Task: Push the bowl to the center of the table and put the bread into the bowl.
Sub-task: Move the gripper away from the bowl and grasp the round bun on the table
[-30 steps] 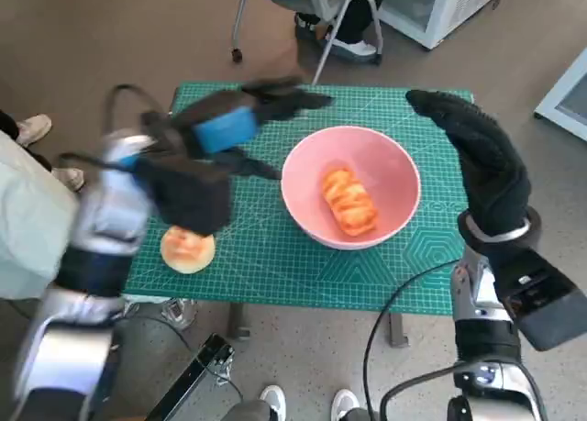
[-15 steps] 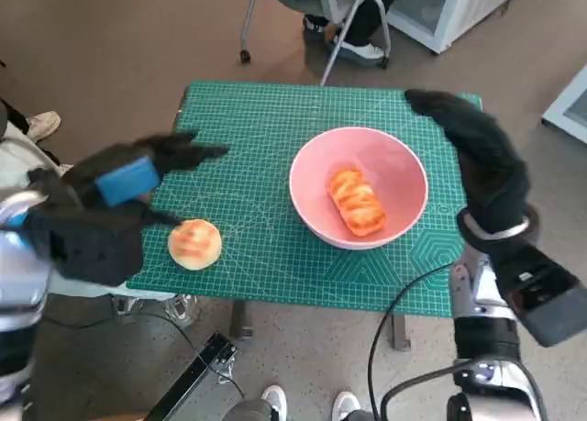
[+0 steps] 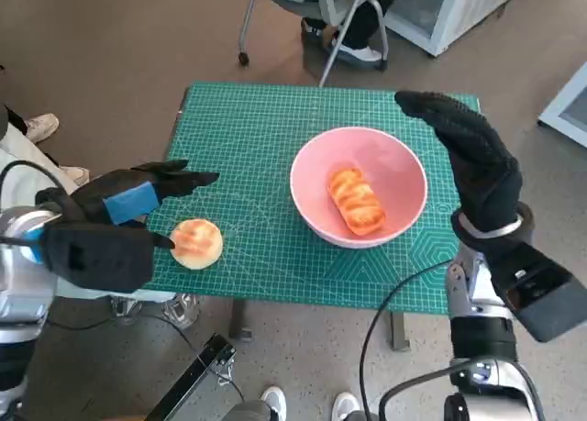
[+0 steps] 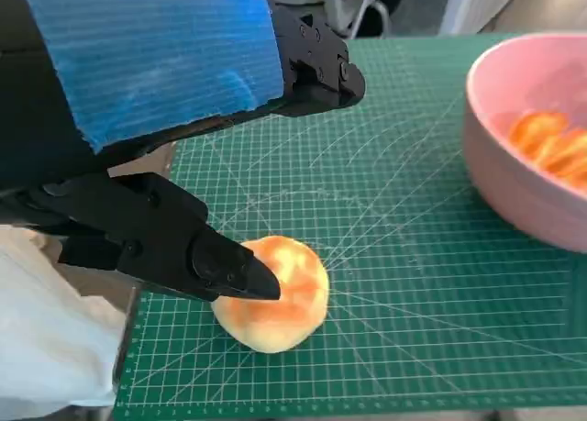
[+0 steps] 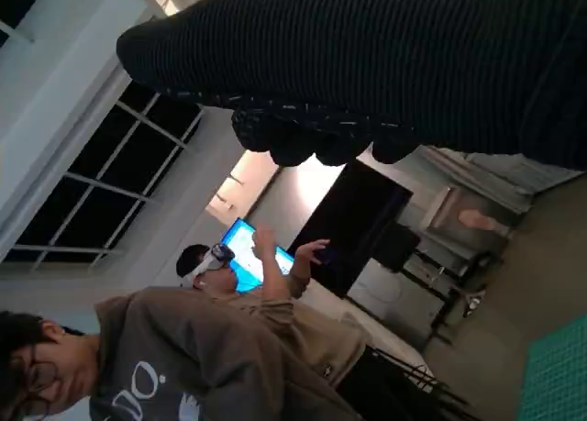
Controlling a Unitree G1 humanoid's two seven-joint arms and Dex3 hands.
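A pink bowl [image 3: 398,204] stands right of the green mat's middle with an orange loaf of bread [image 3: 355,201] inside it; the bowl's wall [image 4: 514,187] also shows in the left wrist view. A round bread bun [image 3: 196,243] lies near the mat's front left corner. My left hand [image 3: 124,210] hovers over that corner with fingers spread, holding nothing; one black fingertip [image 4: 246,276] sits just above the bun [image 4: 284,302]. My right hand [image 3: 472,160] stands upright, fingers straight, beside the bowl's right rim, not touching it.
The green cutting mat [image 3: 261,137] covers the small table. A chair base [image 3: 316,36] and a person's feet are beyond the far edge. A shoe [image 3: 35,126] is at the left. Two people [image 5: 229,348] appear in the right wrist view.
My left hand swung from beside the bowl back to the front left corner, over the bun. The camera shifted slightly. My right hand leaned a little toward the bowl.
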